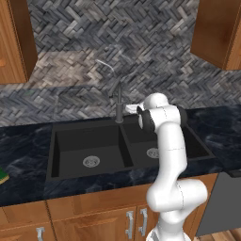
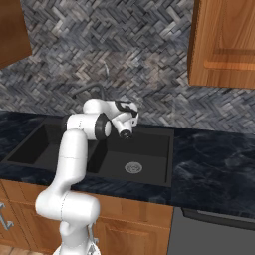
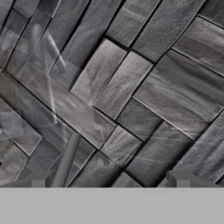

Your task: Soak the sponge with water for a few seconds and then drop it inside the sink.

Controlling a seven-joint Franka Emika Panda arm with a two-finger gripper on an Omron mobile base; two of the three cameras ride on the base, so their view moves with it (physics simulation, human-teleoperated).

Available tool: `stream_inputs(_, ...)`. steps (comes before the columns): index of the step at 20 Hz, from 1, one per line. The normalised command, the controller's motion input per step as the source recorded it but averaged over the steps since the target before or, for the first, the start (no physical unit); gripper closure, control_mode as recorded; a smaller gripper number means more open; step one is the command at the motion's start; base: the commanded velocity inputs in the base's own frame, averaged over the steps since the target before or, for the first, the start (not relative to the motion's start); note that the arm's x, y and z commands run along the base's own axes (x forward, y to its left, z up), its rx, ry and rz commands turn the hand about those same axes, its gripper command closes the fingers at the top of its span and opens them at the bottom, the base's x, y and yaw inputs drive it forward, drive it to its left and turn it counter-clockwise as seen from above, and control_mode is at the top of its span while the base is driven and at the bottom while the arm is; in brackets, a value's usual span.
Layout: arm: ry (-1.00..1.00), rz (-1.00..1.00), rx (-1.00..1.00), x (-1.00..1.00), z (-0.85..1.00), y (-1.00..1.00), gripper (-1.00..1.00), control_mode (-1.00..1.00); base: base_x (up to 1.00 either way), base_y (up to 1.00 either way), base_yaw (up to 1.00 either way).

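**K:** Finger tips (image 3: 37, 180) first, hand view: two dark tips at the bottom edge, one left and one right. The gripper (image 3: 110, 181) stands wide, with nothing between the tips.

**M:** Noted. What is behind them?

**K:** Grey herringbone backsplash (image 3: 131, 87), seen close. A slim grey rod (image 3: 65, 162) rises slantwise near the left tip. I take it for part of the faucet but cannot tell for sure.

**M:** Arm pose from the base views?

**K:** The white arm (image 1: 169, 155) rises in front of the sink (image 1: 52, 141), and its elbow folds over the right basin. The hand reaches toward the back rim, just beside the faucet (image 1: 119, 106). In the right base view the hand sits above the right basin's back edge.

**M:** Sink state?

**K:** Matte black, two basins, with a round silver drain (image 1: 91, 161) in the left one. The right basin's drain (image 2: 133, 168) is plain in the right base view.

**M:** Sponge location?

**K:** The sponge (image 1: 2, 177) is on the dark marbled countertop (image 1: 23, 136), at the far left edge of the left base view. It lies left of the sink's left rim, near the counter's front edge. Green shows over a sliver of yellow, and the frame cuts it. It is well apart from the gripper.

**M:** Other fixtures?

**K:** Wooden cabinet doors (image 1: 94, 221) sit under the counter, and a grey appliance front (image 1: 221, 202) at lower right.
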Motion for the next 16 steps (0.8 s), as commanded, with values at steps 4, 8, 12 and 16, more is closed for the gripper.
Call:
stream_inputs(4,0.01,-0.03,0.12,0.00,-0.04,-0.43,-1.00,-1.00,0.00,0.00,0.00)
stream_inputs(8,0.03,-0.04,0.13,0.00,-0.11,-0.44,-1.00,-1.00,0.00,0.00,0.00)
stream_inputs(12,0.08,-0.04,0.12,0.00,-0.16,-0.51,-1.00,-1.00,0.00,0.00,0.00)
stream_inputs(16,0.19,-0.05,0.10,0.02,-0.34,-0.54,-1.00,-1.00,0.00,0.00,0.00)
